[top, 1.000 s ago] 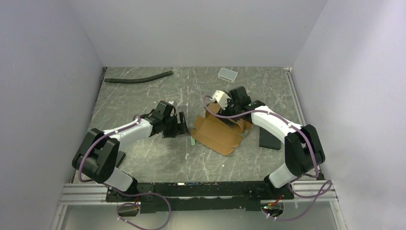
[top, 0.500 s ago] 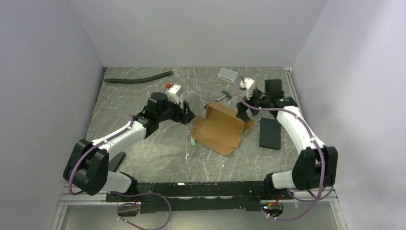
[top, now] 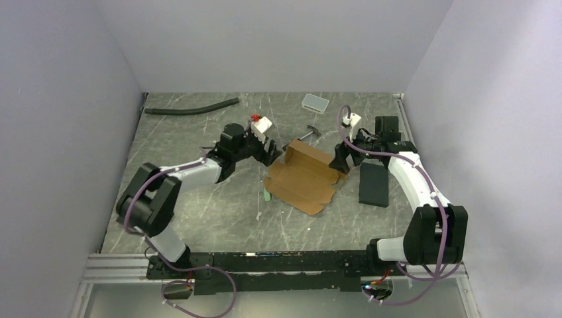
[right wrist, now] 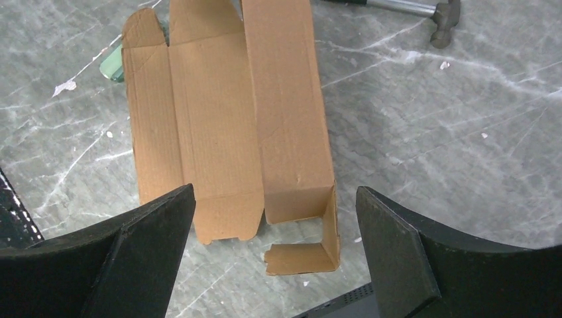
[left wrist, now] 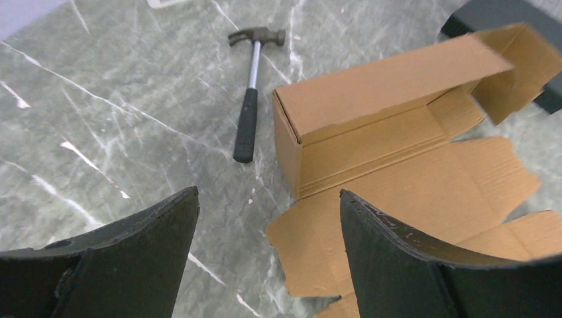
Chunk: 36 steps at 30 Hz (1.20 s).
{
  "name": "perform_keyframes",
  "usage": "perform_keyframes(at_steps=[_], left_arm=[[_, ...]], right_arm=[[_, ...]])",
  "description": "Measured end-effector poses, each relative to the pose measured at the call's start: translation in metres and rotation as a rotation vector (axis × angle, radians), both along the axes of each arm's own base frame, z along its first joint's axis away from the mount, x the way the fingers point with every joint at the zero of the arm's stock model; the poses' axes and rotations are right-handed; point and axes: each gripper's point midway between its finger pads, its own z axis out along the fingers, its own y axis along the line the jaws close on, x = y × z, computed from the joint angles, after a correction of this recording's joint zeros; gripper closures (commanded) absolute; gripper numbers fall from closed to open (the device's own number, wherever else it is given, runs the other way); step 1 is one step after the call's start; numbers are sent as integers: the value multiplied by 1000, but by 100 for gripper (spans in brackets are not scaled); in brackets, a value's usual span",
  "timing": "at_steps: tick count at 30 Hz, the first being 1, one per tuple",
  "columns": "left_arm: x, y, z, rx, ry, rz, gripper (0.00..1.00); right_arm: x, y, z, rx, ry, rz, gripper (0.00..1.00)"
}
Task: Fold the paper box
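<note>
The brown cardboard paper box (top: 301, 177) lies partly folded in the middle of the table, its far panel standing up and its flaps spread flat toward me. It shows in the left wrist view (left wrist: 397, 139) and in the right wrist view (right wrist: 225, 112). My left gripper (top: 270, 152) is open and empty just left of the box's far-left corner, its jaws (left wrist: 268, 218) wide apart over the box's near flap edge. My right gripper (top: 339, 160) is open and empty at the box's right end, above the bent end flap (right wrist: 311, 255).
A small hammer (top: 311, 133) lies just behind the box, also in the left wrist view (left wrist: 250, 99). A flat black slab (top: 374, 184) lies right of the box. A white-grey tray (top: 315, 103) and a black hose (top: 192, 107) lie at the back. A green piece (top: 266, 195) peeks from under the box's left edge.
The right arm swung away from the box and the left toward its far-left corner. The right gripper rose away from the box's far panel, which now stands up. The left gripper moved up and right.
</note>
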Motion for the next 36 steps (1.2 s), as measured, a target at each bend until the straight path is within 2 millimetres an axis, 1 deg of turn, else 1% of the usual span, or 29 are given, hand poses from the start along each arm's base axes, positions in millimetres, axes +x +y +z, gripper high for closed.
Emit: perform_keyframes(at_steps=[5,9,13,15,19,22,25,26,28,29,30,36], left_arm=[[9,-21,-46,49,-15,0,17],[12,-34,-69,76,-40,14,18],[19,-41,-82,99,-75,69,21],[26,-43,-84,106,-99,101,26],[36,-41,-85,106,-129,158,34],[44,-40,-85,105,-143,195,48],[49,-39,-87,105,-153,225,51],[50,-39,-88,106,-155,232,59],[51,-39,-90,109,-153,240,85],[51,-40,-91,111,-155,242,95],[51,-40,-92,107,-152,248,100],[51,-40,-90,90,-160,290,100]], right_arm=[[1,3,-6,16,34,-18,6],[3,5,-8,23,40,-23,6],[2,6,-11,24,47,-25,6],[1,7,-11,24,49,-23,6],[1,7,-12,21,48,-22,6],[1,9,-12,20,46,-17,6],[1,11,-13,17,46,-12,6],[1,11,-13,15,45,-12,6],[1,12,-14,11,46,-11,7],[1,12,-15,8,47,-11,7],[1,12,-16,6,48,-11,7],[2,13,-17,0,49,-10,5]])
